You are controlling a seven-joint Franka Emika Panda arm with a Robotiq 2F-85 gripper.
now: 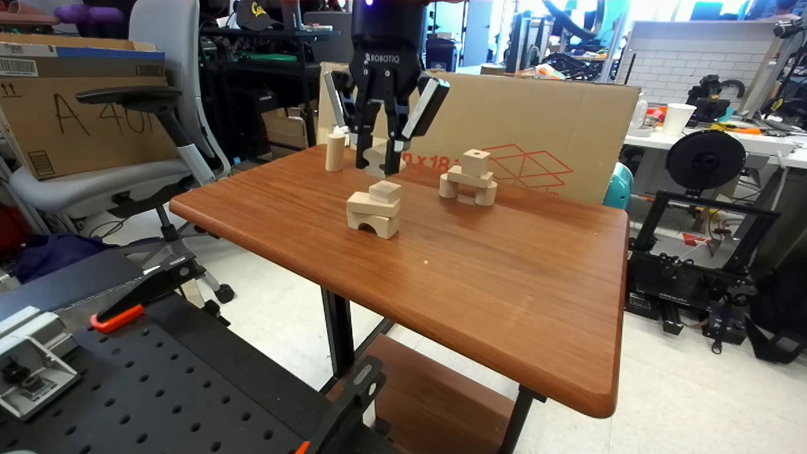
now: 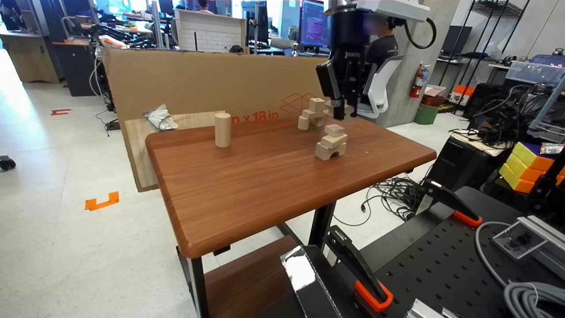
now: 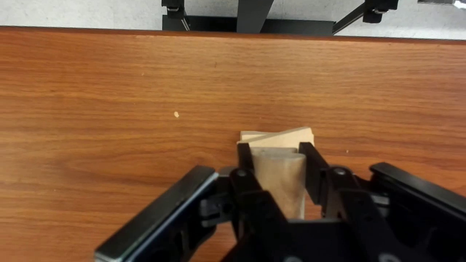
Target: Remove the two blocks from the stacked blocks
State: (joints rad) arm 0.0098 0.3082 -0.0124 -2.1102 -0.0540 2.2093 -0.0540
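The stacked blocks (image 1: 383, 226) sit mid-table. An arch block is at the bottom, a flat block (image 1: 369, 203) lies skewed on it, and a small block (image 1: 385, 190) is on top. In an exterior view the same stack (image 2: 331, 151) shows its arch opening. My gripper (image 1: 377, 160) is above the stack, fingers down, shut on a pale curved wooden piece (image 1: 375, 166). The piece also shows in the wrist view (image 3: 280, 185), blurred between the fingers (image 3: 276, 148). There it covers part of the stack; the skewed flat block (image 3: 291, 137) shows beyond the fingertips.
A tower (image 1: 473, 178) of two short cylinders, a crosspiece and a cube stands farther back. An upright cylinder (image 1: 335, 152) stands near the back corner. A cardboard sheet (image 1: 536, 120) rises behind the table (image 1: 492, 277). A black pegboard (image 2: 441, 274) lies at the robot's side.
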